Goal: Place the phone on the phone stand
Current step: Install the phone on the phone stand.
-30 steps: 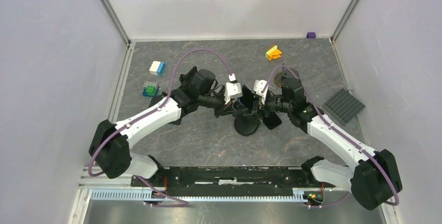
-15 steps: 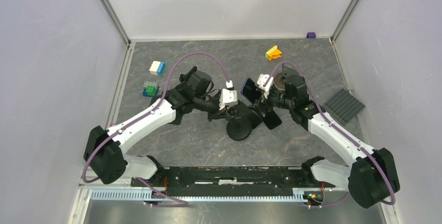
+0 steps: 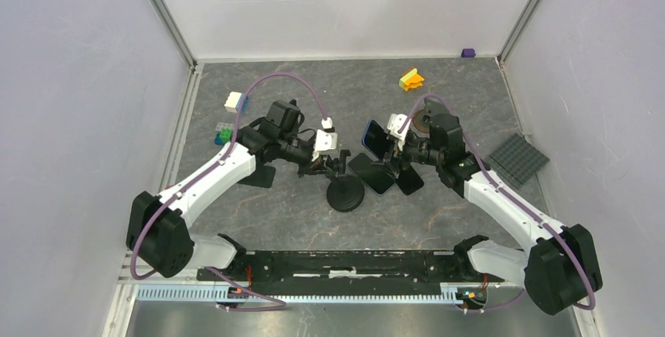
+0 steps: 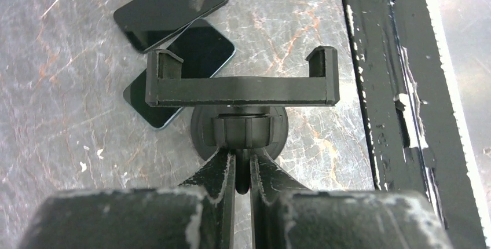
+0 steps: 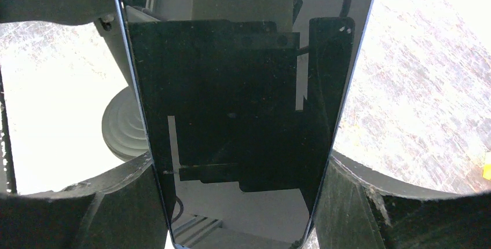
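where the 2 arms are bolted to the black rail [image 3: 345, 262] at the near edge, both reach in toward the middle of the table [image 3: 298, 215]. the left gripper [image 3: 332, 166] is pinched almost fully closed on the neck of the stand [image 3: 345, 196], just under its cradle. from the wrist, the cradle sits level with its 2 end clips up, and the round base is below it. whether the base touches the table i can't tell.

just right of the stand, 2 spare phones [image 3: 372, 174] [image 3: 408, 181] lie flat and touch each other. above them the right gripper [image 3: 384, 143] is spread wide, its fingers [image 5: 370, 208] pressed on the 2 long edges of the phone [image 3: 373, 138]. the phone is in the air, tilted, near the stand but apart from it.

further out are a green block [image 3: 226, 132] and a white-and-blue block [image 3: 236, 102] on the left. a grey plate [image 3: 517, 159] lies on the right, a yellow-orange block [image 3: 411, 79] beyond it and a purple block [image 3: 468, 52] by the far wall.
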Available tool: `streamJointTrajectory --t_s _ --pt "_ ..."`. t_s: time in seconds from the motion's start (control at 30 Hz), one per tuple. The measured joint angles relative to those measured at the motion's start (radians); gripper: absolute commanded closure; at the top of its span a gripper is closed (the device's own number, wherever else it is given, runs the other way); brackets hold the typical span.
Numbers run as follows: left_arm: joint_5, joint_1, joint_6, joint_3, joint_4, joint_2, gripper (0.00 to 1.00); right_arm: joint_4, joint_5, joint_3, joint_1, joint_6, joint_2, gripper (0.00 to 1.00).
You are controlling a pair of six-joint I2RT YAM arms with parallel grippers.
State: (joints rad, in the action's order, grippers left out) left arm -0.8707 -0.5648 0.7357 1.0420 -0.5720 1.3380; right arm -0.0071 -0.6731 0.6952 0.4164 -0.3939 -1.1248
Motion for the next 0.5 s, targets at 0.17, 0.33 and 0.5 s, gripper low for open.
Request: streamJointTrajectory --t_s 0.17,0.33,0.5 --pt "-0.066 0.0 0.09 -0.016 -0.025 0.0 0.98 0.039 -0.004 -0.018 0.008 0.031 0.007 1.0" --pt "-0.134 0.002 0.072 -0.053 0.04 0.0 0.98 0.117 0.004 -0.054 0.041 0.084 0.025 1.0" --pt "-0.201 0.005 -0.021 -0.13 0.23 0.0 0.98 0.151 0.031 -0.064 0.096 0.113 0.034 1.0"
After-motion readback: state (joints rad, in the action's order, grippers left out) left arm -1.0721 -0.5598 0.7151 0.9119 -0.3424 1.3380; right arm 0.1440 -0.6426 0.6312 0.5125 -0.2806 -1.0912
